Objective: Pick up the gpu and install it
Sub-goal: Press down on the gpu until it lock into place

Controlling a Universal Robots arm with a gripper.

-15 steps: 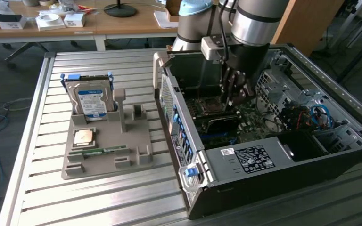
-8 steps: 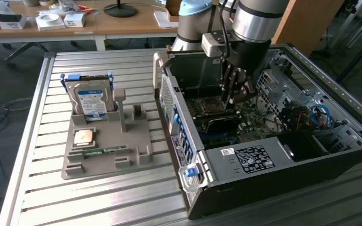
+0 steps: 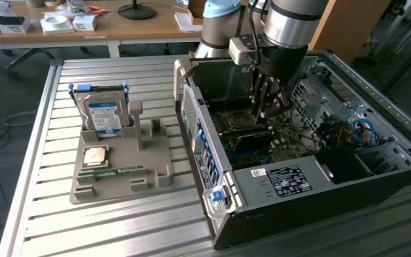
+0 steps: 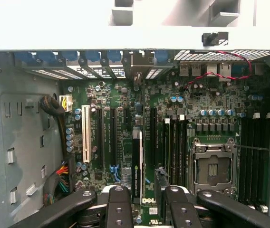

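Observation:
The gpu point(image 4: 137, 164) shows edge-on as a thin dark card standing upright between my gripper's two fingers, in line with the black expansion slots of the motherboard point(image 4: 125, 102). My gripper point(image 4: 144, 205) is part open around the gpu, one finger on each side. In the exterior view my gripper point(image 3: 266, 110) reaches straight down into the open computer case point(image 3: 277, 182), and the gpu point(image 3: 252, 138) stands as a dark slab below it, on the board. I cannot tell whether the card's edge touches the slot.
On the exterior view's left, a grey holder point(image 3: 123, 160) carries a silver hard drive point(image 3: 104, 112), a square chip point(image 3: 94, 156) and a narrow green memory stick point(image 3: 113, 172). The case walls close in around the arm. A CPU socket point(image 4: 213, 167), white slot point(image 4: 85, 135) and cable bundles point(image 4: 59, 178) flank the card.

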